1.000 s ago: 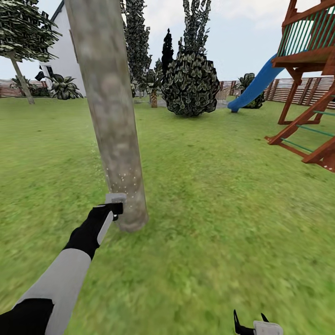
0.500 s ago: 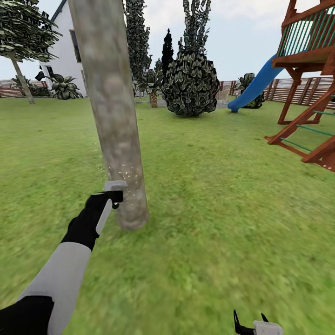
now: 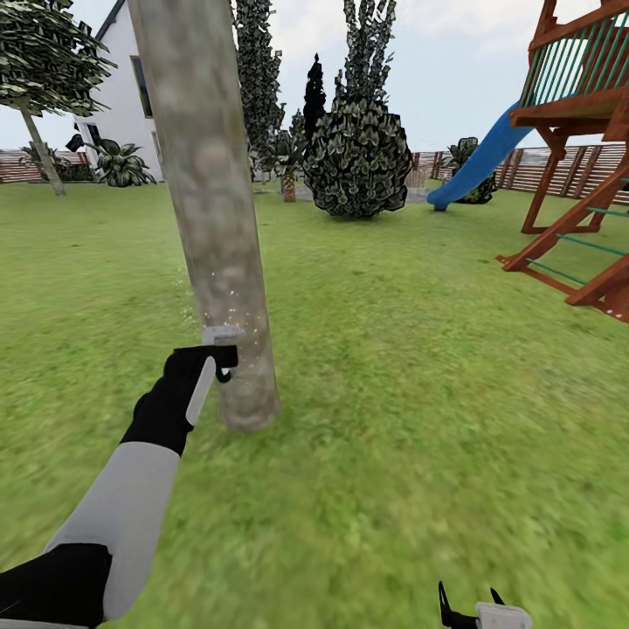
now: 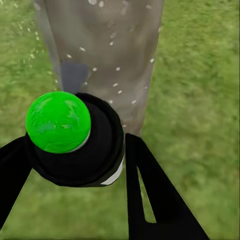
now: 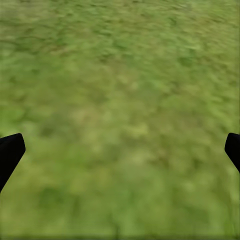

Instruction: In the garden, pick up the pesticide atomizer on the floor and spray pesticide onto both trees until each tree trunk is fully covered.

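**Still spraying trunk base, nozzle creeping up**

Lawn (image 3: 419, 367): wide open on the trunk's right and behind it. Nearest big obstacle is the wooden play frame (image 3: 577, 175) with its blue slide (image 3: 476, 162), well apart to the right. Dark bush (image 3: 356, 157) and the fence (image 3: 559, 166) sit far back. Plenty of room to circle the tree on the base.

Trunk (image 3: 214, 210): thick, pale, mottled, leaning slightly; foot on the grass just beside the left arm. White droplets speckle the lower part, seen in both head and left wrist views. Second tree (image 3: 39, 70) stands far off at the back left, near the house (image 3: 131, 96); judging from here, not yet treated.

Change: over the last second the left arm rose, so the atomizer (image 3: 218, 349) now sits higher up the trunk than before; droplet cloud moved up with it. The view also shifted a bit early on, so part of that is camera. Reads as an upward sweep, coverage low-down only; most of the trunk height looks unsprayed.

Left tool (image 4: 75, 165): clamped around the atomizer, black body and green top (image 4: 57, 121) between the fingers, nozzle facing the trunk, very near it.

Right tool (image 5: 120, 155): spread wide, holding nothing, over bare grass low at the robot's right.

Risk: nozzle close to bark; a bump seems possible going higher along the lean.
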You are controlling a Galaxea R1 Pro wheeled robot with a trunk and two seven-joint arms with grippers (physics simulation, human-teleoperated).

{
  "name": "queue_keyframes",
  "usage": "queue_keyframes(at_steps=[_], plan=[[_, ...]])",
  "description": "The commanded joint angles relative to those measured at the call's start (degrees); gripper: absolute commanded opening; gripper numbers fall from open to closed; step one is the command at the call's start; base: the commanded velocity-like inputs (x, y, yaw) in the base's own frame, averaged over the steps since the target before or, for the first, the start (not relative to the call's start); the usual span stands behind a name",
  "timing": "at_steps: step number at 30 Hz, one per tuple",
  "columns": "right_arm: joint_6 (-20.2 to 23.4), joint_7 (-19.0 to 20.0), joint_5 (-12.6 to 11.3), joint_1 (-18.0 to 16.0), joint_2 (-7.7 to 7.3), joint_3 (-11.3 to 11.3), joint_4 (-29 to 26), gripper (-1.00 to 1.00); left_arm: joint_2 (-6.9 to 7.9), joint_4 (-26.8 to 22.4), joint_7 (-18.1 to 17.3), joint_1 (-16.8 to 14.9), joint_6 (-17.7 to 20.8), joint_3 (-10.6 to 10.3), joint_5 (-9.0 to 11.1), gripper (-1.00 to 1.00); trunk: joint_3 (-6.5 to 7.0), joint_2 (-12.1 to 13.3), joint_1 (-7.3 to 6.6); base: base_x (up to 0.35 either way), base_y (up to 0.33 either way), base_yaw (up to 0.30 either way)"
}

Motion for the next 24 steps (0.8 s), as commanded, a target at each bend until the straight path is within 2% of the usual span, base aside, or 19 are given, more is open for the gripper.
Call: queue_keyframes(at_steps=[1, 3, 5, 6, 11, 16, 20, 24], plan=[[0.0, 0.0, 0.0, 0.0, 0.0, 0.0, 0.0, 1.0, 0.3, -0.19, 0.0, 0.0, 0.18, 0.23, 0.17, -1.0, 0.0, 0.0, 0.0, 0.0, 0.0, 0.0], [0.0, 0.0, 0.0, 0.0, 0.0, 0.0, 0.0, 1.0, 1.09, -0.26, -0.05, 0.07, 0.24, 0.35, 0.17, -1.0, 0.0, 0.0, 0.0, 0.0, 0.0, 0.0], [0.0, 0.0, 0.0, 0.03, 0.0, 0.0, 0.0, 1.0, 3.66, -0.28, -0.3, 0.3, 0.34, 0.51, 0.35, -1.0, 0.0, 0.0, 0.0, 0.0, 0.0, 0.0], [0.0, 0.0, 0.0, 0.03, 0.0, 0.0, 0.0, 1.0, 4.11, -0.28, -0.34, 0.43, 0.35, 0.53, 0.39, -1.0, 0.0, 0.0, 0.0, 0.0, 0.0, 0.0], [0.0, 0.0, 0.0, 0.01, 0.0, 0.0, 0.0, 1.0, 4.48, -0.28, -0.35, 0.3, 0.42, 0.43, 0.37, -1.0, 0.0, 0.0, 0.0, 0.0, 0.0, 0.0], [0.0, 0.0, 0.0, 0.0, 0.0, 0.0, 0.0, 1.0, 7.37, 0.27, -0.43, 0.25, 0.44, 0.62, 0.45, -1.0, 0.0, 0.0, 0.0, 0.0, 0.0, 0.0], [0.0, 0.0, 0.0, 0.0, 0.0, 0.0, 0.0, 1.0, 8.6, 0.54, -0.51, 0.83, 0.36, 0.65, 0.45, -1.0, 0.0, 0.0, 0.0, 0.0, 0.0, 0.0], [0.0, 0.0, 0.0, 0.0, 0.0, 0.0, 0.04, 1.0, 8.83, 0.67, -0.83, 1.07, 0.28, 0.53, 0.59, -1.0, 0.0, 0.0, 0.0, 0.0, 0.0, 0.0]])
